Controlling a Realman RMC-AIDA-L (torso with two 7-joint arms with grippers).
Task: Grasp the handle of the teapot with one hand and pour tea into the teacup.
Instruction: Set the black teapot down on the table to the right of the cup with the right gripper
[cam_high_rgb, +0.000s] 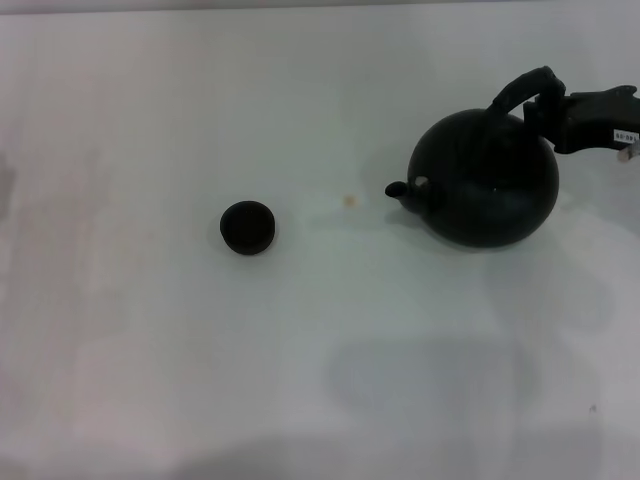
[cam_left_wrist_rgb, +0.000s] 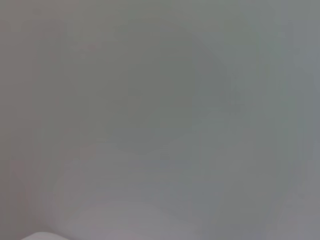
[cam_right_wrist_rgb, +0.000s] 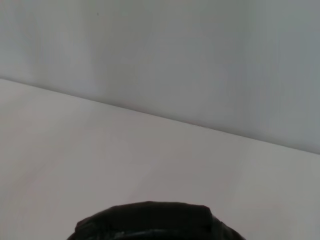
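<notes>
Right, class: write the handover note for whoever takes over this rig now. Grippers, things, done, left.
Right gripper: at the handle of the teapot, seemingly closed on it.
Left gripper: not in view.
Teapot: on the table's right side, seemingly lifted, spout pointing toward the teacup.
Teacup: upright, apart from the pot, to its left.
Done: handle reached.
Left: set the pot down and let go of the handle.

Matt black teapot (cam_high_rgb: 487, 185); smooth white table (cam_high_rgb: 300, 370).
</notes>
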